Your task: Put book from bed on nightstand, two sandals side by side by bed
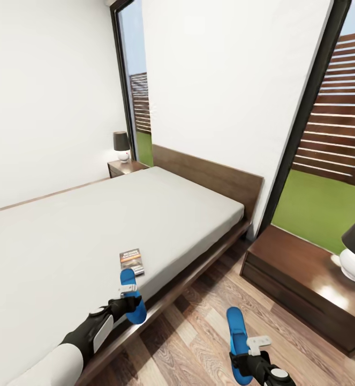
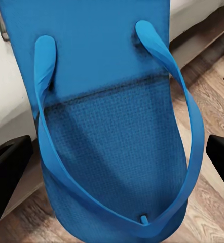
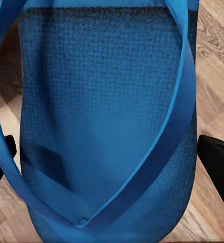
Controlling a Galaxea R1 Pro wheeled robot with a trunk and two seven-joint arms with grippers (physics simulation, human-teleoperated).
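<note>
The left arm (image 1: 86, 332) reaches forward and up from the lower left, its gripper (image 1: 129, 305) clamped on a blue sandal (image 1: 133, 297). The right gripper (image 1: 247, 360), low at the bottom edge, grips the other blue sandal (image 1: 237, 335) lengthwise, black fingers (image 3: 216, 162) at either side.

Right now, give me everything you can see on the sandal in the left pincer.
The left sandal is a bright blue flip-flop: flat narrow sole with a woven-looking textured footbed and a smooth Y-shaped strap anchored at the toe post. It looks like foam or rubber, intact. The left pincer holds it across its width, off the floor, over the bed edge, its long axis pointing toward the book, which lies just beyond its far tip. Whether it touches the mattress is unclear.
</note>
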